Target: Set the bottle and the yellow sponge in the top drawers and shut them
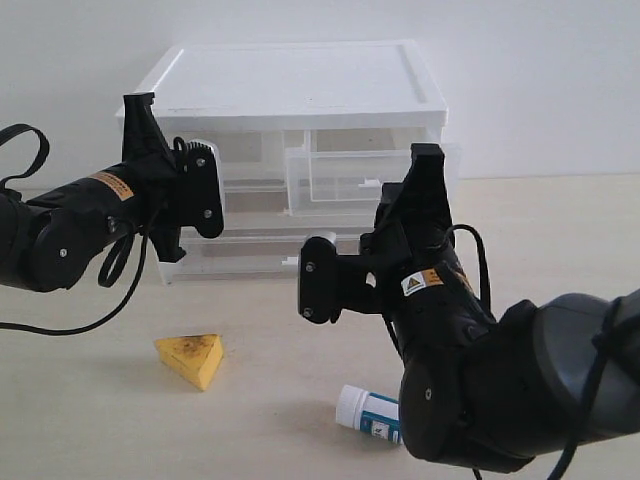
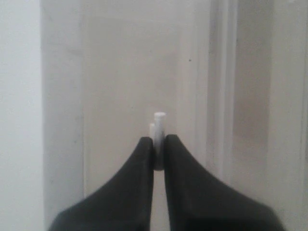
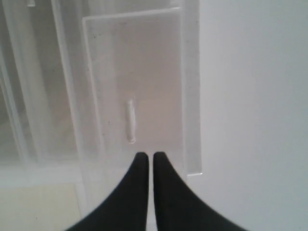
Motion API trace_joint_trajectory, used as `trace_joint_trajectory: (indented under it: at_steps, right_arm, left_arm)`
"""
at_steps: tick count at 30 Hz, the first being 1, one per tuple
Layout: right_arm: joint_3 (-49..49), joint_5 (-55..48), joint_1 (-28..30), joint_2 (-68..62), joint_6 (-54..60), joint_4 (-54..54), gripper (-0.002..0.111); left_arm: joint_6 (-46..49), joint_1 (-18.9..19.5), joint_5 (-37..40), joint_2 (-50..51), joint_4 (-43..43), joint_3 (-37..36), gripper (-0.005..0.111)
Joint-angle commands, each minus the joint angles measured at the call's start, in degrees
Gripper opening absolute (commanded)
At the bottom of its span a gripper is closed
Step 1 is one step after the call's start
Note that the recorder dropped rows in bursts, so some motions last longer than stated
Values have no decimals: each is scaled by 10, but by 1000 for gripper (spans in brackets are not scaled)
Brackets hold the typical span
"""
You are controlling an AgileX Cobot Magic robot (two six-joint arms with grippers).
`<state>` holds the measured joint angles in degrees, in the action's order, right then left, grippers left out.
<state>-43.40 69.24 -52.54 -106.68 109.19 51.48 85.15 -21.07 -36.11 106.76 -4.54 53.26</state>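
**A:** Start at the left. What has the left hand (image 2: 159, 140) got?

**B:** Its two black fingers are pinched tight on the left tab (image 2: 159, 119), the small white handle of the left top drawer (image 1: 255, 165). The tab's end pokes out past the fingertips.

**A:** And the yellow sponge (image 1: 190, 358)?

**B:** It lies on the tabletop (image 1: 90, 420), on the near side, with its brown-stained face up. It sits nearer than the left arm and a little to its right, well apart from that hand. Nothing touches it.

**A:** The bottle (image 1: 366, 409)?

**B:** Further right and nearer again, lying on its side with the white cap pointing left. Its labelled end runs in behind the right arm and is hidden there. Neither hand is close to it.

**A:** Then the right hand (image 3: 147, 156)?

**B:** Its fingers are pressed together with nothing between them. The tips point at the front of the right top drawer (image 1: 372, 172), just short of the right tab (image 3: 130, 120), which stands free beyond them. Whether they touch the drawer front I cannot tell.

**A:** How do the two drawers sit?

**B:** They are side by side under the lid of the white drawer cabinet (image 1: 300, 85), at the far side of the tabletop. The right one appears to stand out a little toward the near side. Both look empty through the clear plastic.
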Motion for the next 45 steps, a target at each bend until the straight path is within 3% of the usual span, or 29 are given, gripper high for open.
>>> trace_joint_trajectory:
  at_steps: [1,4,5,7,13,20,26,33,39,45]
  right_arm:
    - [1,7,0,9,-3,-9,7]
    - [1,7,0,15,-70,0,23]
    - [1,7,0,26,-143,17,31]
    - [1,7,0,38,-191,24,35]
    - [0,7,0,62,-59,5,35]
    - [0,-15,1,61,-73,4,35]
    - [-1,7,41,28,-47,-31,35]
    - [-1,7,41,-35,-45,-77,35]
    - [-1,7,41,-48,-118,-94,35]
    - [-32,7,41,-48,-93,-91,35]
  left_arm:
    - [-8,10,-61,6,-16,18,4]
    - [-8,10,-61,6,-16,18,4]
    - [-8,10,-61,6,-16,18,4]
    - [-8,10,-61,6,-16,18,4]
    - [-8,10,-64,6,-16,18,4]
    - [-8,10,-67,6,-16,18,4]
    - [-8,10,-76,6,-16,18,4]
    - [-8,10,-80,6,-16,18,4]
    - [-8,10,-81,6,-16,18,4]
    - [-8,10,-81,6,-16,18,4]
